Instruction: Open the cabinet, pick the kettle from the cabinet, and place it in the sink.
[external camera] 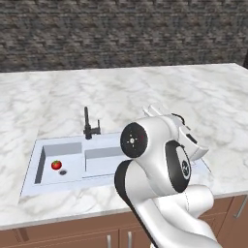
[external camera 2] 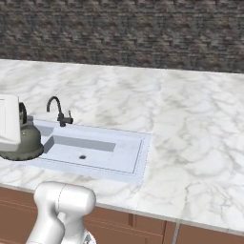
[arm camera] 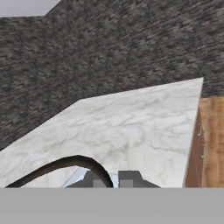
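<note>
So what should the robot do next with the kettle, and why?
Probably carry it forward over the sink, then lower it in. The gripper is shut on the kettle by its dark loop handle, and the right base view shows the kettle held up in front of the sink, not yet over it. It doesn't look set down yet, so letting go now might drop it.
</note>
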You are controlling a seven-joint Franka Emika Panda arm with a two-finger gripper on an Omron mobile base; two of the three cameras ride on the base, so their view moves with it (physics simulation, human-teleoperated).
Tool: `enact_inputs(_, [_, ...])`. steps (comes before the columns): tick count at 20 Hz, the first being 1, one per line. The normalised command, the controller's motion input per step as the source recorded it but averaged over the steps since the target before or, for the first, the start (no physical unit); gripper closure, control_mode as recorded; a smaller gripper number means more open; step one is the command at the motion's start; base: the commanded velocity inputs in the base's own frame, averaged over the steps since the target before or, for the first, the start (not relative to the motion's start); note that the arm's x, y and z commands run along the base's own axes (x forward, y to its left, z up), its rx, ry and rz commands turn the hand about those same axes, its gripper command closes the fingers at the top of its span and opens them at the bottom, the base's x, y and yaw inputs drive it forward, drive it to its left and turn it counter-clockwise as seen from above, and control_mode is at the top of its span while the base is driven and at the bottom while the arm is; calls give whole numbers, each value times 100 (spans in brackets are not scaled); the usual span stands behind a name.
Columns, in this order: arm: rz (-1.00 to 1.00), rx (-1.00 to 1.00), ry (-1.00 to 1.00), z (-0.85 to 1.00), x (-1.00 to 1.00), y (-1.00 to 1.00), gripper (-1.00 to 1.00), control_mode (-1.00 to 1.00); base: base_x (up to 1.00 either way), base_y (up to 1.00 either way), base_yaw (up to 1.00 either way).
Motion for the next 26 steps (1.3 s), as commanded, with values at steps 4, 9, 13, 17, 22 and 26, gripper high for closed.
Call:
enact_inputs(4, [0,0,0,0,0,0,100,100,1,34,-4])
enact_inputs(9, [0,0,0,0,0,0,100,100,1,33,-4])
enact_inputs(13, [0,0,0,0,0,0,100,100,-5,37,-3])
enact_inputs(17, [0,0,0,0,0,0,100,100,-10,38,0])
enact_inputs(22, [0,0,0,0,0,0,100,100,-3,29,0])
enact_inputs(26, [0,0,0,0,0,0,100,100,0,0,0])
